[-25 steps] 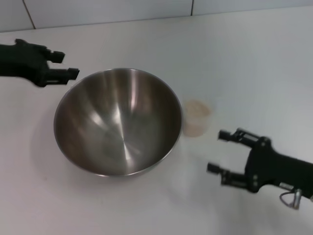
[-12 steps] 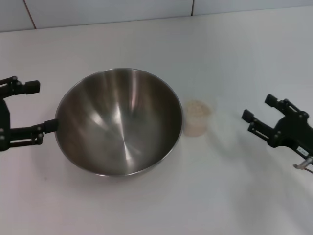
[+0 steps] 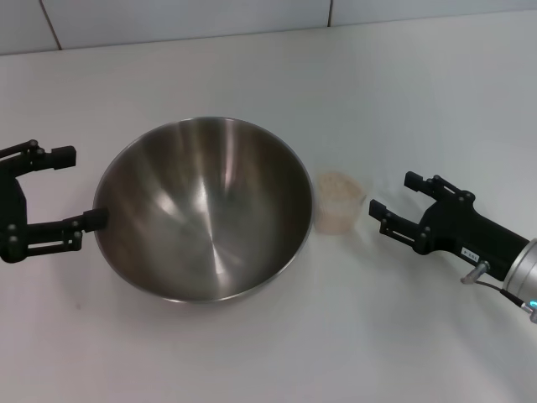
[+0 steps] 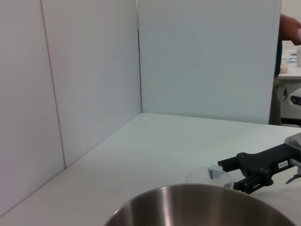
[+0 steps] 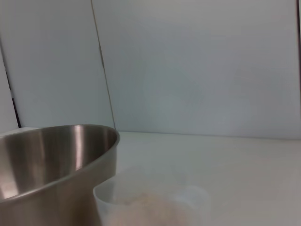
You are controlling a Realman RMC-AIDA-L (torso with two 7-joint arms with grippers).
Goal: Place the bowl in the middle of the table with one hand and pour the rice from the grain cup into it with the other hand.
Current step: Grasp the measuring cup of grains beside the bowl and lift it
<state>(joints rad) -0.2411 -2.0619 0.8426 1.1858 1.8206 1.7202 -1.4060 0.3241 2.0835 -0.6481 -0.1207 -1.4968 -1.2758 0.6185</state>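
Observation:
The steel bowl (image 3: 203,208) stands on the white table (image 3: 252,67), left of centre, with nothing but reflections inside. The grain cup (image 3: 338,203) stands upright just right of the bowl's rim, with rice (image 3: 337,186) in it. My left gripper (image 3: 80,187) is open at the bowl's left rim, one finger close to the rim. My right gripper (image 3: 393,195) is open just right of the cup, apart from it. The left wrist view shows the bowl rim (image 4: 188,197), the cup (image 4: 207,175) and the right gripper (image 4: 231,175) beyond. The right wrist view shows the bowl (image 5: 51,160) and the cup (image 5: 150,202).
White wall panels (image 3: 185,17) stand along the table's far edge. White table surface lies in front of the bowl (image 3: 277,361) and behind it.
My left gripper came from the far left to the bowl's left rim. My right gripper came down from the front right, then moved left toward the cup. Bowl and cup stayed put.

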